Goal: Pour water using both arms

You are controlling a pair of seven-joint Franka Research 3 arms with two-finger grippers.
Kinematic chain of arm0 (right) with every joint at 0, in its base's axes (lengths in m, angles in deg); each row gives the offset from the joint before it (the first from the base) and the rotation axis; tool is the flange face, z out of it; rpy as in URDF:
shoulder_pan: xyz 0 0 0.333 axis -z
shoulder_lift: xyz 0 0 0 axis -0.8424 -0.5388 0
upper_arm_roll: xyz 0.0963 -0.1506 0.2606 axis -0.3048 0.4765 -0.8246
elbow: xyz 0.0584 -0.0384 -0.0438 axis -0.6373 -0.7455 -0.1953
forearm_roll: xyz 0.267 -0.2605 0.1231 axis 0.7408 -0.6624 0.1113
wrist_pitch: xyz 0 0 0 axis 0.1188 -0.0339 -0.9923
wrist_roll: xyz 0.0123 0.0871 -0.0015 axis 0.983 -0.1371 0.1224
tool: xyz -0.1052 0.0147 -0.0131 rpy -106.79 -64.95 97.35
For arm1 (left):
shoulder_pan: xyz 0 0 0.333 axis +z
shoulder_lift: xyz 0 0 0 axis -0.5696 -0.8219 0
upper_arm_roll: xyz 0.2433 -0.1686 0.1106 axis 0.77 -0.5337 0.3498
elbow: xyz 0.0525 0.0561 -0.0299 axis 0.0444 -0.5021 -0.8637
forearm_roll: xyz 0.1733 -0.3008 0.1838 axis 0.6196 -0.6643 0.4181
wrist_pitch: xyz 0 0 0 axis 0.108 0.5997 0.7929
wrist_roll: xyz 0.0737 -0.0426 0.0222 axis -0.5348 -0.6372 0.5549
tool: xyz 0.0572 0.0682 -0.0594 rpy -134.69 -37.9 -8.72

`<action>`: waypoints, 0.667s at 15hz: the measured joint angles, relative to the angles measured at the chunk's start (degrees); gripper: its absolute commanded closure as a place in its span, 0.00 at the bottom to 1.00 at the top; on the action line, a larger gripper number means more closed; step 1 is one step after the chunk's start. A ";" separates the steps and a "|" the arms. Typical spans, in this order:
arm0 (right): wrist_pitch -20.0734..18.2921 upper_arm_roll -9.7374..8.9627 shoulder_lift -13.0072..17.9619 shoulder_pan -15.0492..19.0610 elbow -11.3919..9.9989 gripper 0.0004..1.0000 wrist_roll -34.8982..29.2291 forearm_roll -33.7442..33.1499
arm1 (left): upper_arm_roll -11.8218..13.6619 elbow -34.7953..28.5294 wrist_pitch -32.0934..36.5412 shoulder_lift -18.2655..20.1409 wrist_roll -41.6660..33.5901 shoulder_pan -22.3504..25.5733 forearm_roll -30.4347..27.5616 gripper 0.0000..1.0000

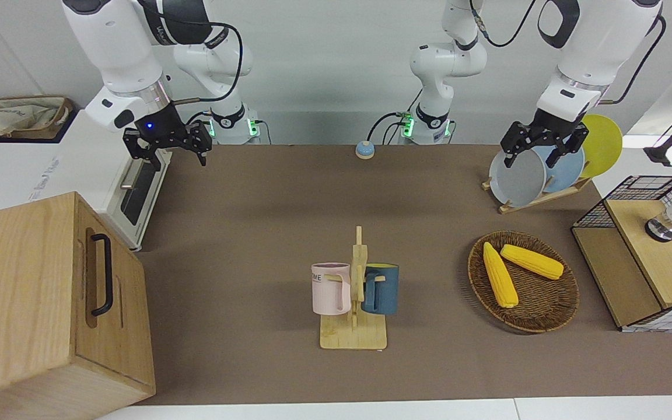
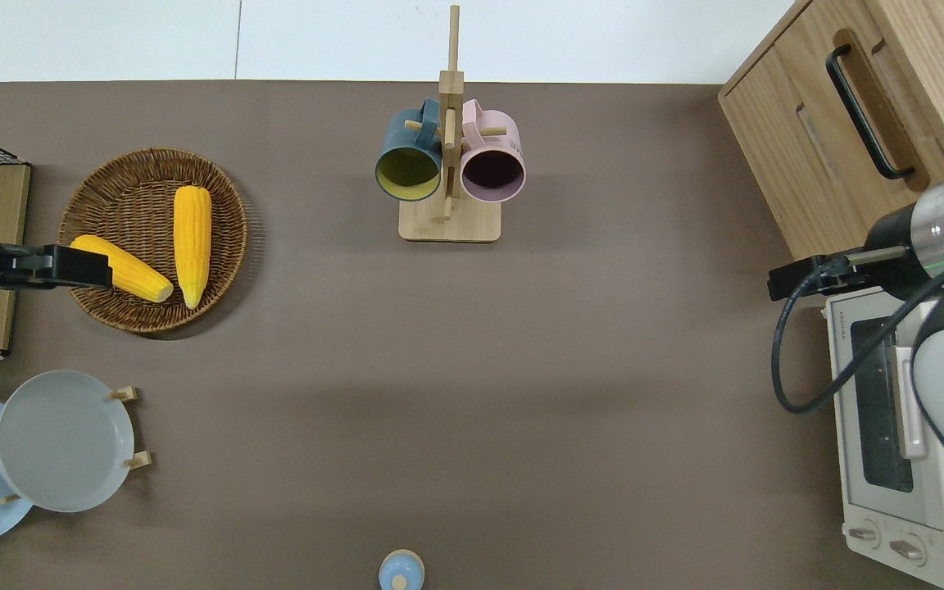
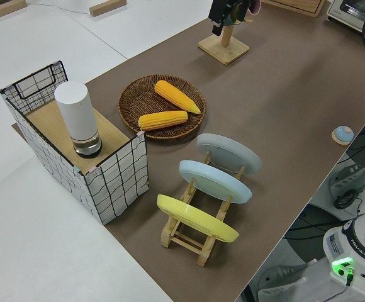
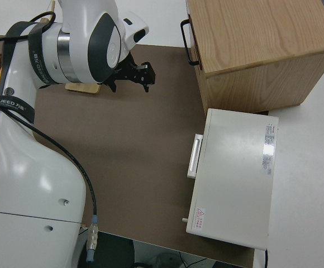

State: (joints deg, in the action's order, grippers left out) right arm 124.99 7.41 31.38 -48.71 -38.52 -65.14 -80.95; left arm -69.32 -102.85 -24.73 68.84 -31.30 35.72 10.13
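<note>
Mid-table: mug rack [image 1: 354,303]; corn basket [image 1: 537,303] beside; both grippers' fingers spread, empty.

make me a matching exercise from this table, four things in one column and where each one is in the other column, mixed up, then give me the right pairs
Things:
1. pink mug
2. corn cobs
3. grey plate
4. white cylinder

Places:
A. in the wicker basket
B. standing on edge in a wooden plate rack
C. hanging on the wooden mug stand
D. on the wooden shelf inside the wire crate

Pairs: 1-C, 2-A, 3-B, 4-D
</note>
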 measured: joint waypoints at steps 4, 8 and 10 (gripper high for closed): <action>0.33 -0.24 0.00 -0.02 -0.04 0.02 0.01 0.00 | 0.00 -0.06 0.32 -0.01 0.00 0.00 0.00 0.00; 0.44 -0.59 0.00 -0.08 -0.04 0.02 0.01 0.00 | 0.14 -0.11 0.46 -0.02 0.00 0.02 0.00 0.00; 1.46 -0.60 0.00 -0.08 -0.05 0.02 0.03 -0.01 | 0.52 -0.11 0.53 -0.02 -0.08 0.08 0.01 0.00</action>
State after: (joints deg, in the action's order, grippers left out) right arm 126.45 6.81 31.38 -48.78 -38.56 -65.11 -80.95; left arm -68.81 -102.96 -24.19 68.82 -31.38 35.81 10.13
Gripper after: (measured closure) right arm 0.013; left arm 0.004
